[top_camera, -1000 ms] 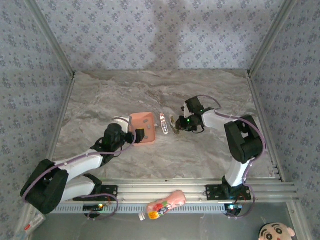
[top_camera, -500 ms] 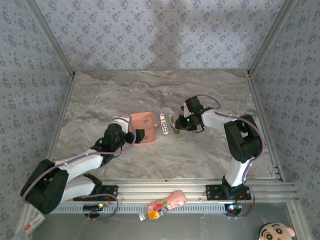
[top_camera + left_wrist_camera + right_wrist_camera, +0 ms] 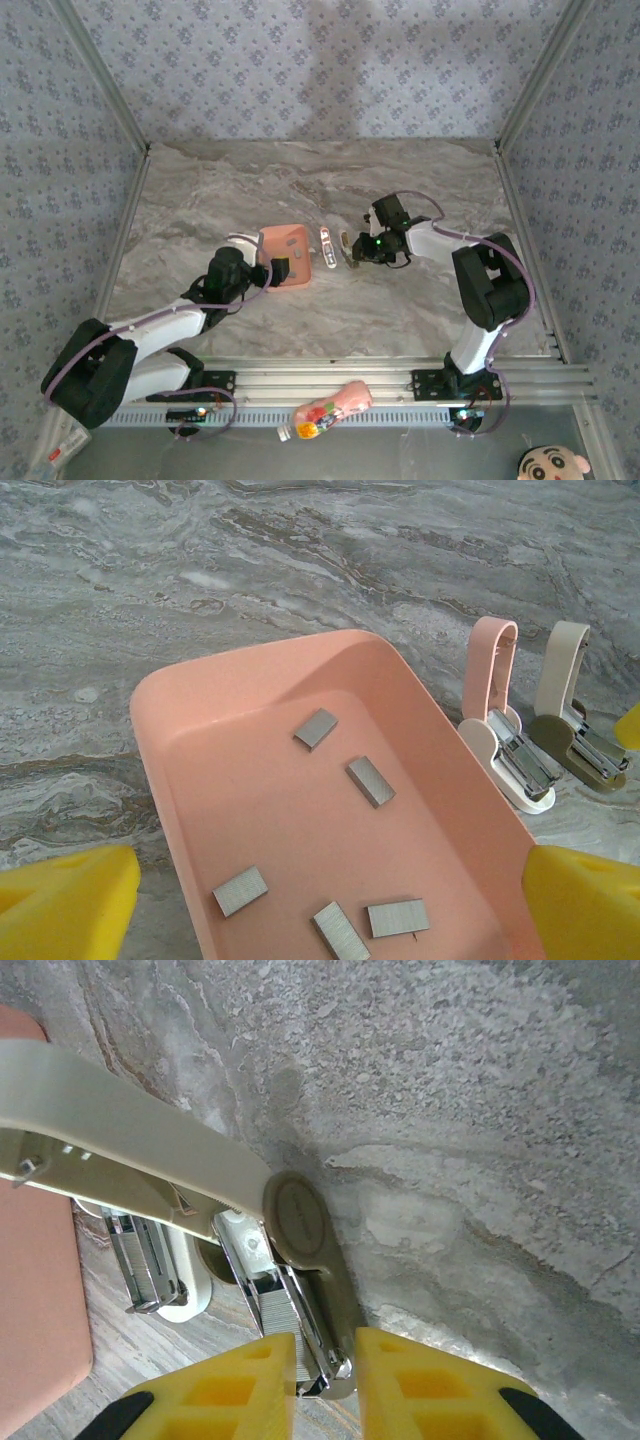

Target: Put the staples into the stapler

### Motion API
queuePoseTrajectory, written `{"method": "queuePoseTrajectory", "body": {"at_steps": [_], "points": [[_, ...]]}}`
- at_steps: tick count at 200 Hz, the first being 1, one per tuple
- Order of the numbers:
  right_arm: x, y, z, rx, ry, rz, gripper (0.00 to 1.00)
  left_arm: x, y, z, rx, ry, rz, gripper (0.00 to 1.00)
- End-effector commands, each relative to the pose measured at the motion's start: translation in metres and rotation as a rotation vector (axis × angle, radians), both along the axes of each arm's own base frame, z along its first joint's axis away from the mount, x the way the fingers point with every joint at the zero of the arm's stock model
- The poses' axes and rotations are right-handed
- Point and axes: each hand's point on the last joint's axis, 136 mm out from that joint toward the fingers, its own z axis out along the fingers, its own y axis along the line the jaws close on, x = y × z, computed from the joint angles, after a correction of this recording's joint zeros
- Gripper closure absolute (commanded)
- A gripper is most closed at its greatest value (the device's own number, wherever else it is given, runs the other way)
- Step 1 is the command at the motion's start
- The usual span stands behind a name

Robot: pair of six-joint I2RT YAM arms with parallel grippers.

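**A:** Where are the staples sitting?

**B:** Five dark-grey strips are lying loose on the floor of the salmon-pink tray, which is resting near the middle of the tabletop.

**A:** And the stapler?

**B:** The pink-and-white stapler is lying on the tabletop just at the tray's 3 o'clock. Its pink arm is standing swung up and its silvery channel is showing. A beige-and-olive stapler is lying just beside it, again at 3 o'clock, and it is swung open the same way.

**A:** What is the left hand doing?

**B:** It is hovering with its yellow fingers spread wide, one to each side of the tray, and it is gripping nothing. From above it is sitting at the tray's 7 o'clock corner.

**A:** And the right hand?

**B:** It is reaching in from 3 o'clock. Its fingers are drawn close around the front end of the beige-and-olive stapler's metal channel. It seems to be pinching it, though the contact on both sides is hard to make out. The pink-and-white stapler is lying just behind, untouched.
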Motion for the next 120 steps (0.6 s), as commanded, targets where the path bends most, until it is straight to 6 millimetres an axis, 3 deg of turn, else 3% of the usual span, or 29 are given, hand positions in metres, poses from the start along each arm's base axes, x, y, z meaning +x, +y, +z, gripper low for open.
{"method": "queuePoseTrajectory", "body": {"at_steps": [1, 79, 120], "points": [[-0.007, -0.004, -0.013, -0.038, 0.034, 0.014, 0.77, 0.007, -0.004, 0.014, -0.015, -0.037, -0.008, 0.02], [-0.002, -0.004, -0.021, -0.057, 0.05, 0.013, 0.79, 0.008, -0.004, 0.014, -0.009, -0.038, -0.008, 0.02], [0.003, -0.001, -0.001, -0.034, 0.001, 0.008, 0.76, 0.008, -0.004, 0.015, -0.008, -0.042, -0.007, 0.02]]}}
